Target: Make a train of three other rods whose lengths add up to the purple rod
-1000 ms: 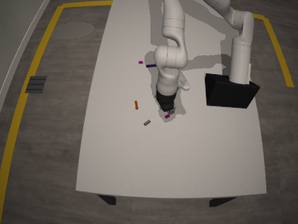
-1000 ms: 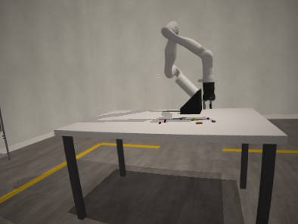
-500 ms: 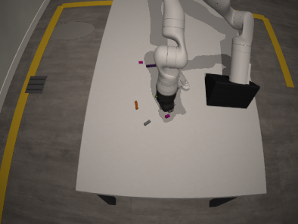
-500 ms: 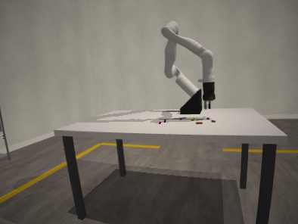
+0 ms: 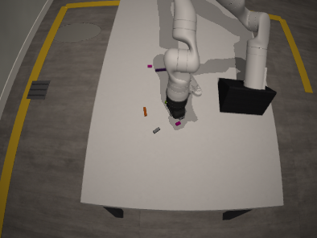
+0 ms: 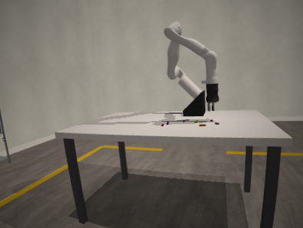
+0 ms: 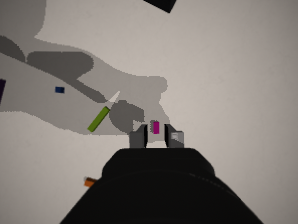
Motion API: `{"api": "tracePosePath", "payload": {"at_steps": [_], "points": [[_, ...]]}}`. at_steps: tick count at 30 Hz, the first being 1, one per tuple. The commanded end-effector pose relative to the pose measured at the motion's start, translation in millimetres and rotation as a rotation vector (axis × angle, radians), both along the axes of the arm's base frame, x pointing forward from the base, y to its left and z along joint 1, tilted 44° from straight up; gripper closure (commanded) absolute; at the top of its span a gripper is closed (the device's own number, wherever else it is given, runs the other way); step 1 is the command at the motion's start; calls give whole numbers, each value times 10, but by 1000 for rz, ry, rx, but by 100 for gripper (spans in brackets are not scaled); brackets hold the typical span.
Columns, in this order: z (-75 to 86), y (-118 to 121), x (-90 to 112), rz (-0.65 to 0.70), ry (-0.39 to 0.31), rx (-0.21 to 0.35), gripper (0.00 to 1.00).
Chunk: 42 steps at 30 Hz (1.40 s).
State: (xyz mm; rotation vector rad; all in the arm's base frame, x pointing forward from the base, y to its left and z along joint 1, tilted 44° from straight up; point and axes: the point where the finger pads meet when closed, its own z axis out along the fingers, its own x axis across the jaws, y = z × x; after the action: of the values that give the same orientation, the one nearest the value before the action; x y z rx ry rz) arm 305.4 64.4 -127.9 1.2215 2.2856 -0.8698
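Purple rod, the short dark bar that sets the target length, lies flat on the white table top at the far side, half tucked behind the arm's white elbow in the top view. In the wrist view only its end shows, at the left edge. A small magenta rod lies just beside it, on the side away from the arm and apart from it.

The black two-finger gripper hangs pointing down over the middle of the table, and the exterior view shows its fingertips raised off the surface. The fingers are drawn partway in with a gap between them, and they grasp nothing. Seen through that gap from the wrist camera, a second small magenta rod lies on the table directly below, lined up between the two grey pads. From above, the same rod peeks out just past the gripper's black body.

A slim lime rod lies at a slant to the left of the fingers in the wrist view, inside the arm's shadow. A tiny blue rod sits farther out, between the lime rod and the purple one. An orange rod and a short grey rod lie well apart from each other on the open table, on the side away from the arm's black wedge-shaped base. No two rods appear to touch, though they are small in every view.
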Motion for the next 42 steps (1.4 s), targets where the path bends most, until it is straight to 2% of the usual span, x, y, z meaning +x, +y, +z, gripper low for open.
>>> {"api": "tracePosePath", "payload": {"at_steps": [1, 21, 42], "points": [[2, 9, 3, 1, -1, 1, 46], [-68, -57, 7, 1, -1, 1, 46], [-277, -256, 17, 1, -1, 1, 46]]}}
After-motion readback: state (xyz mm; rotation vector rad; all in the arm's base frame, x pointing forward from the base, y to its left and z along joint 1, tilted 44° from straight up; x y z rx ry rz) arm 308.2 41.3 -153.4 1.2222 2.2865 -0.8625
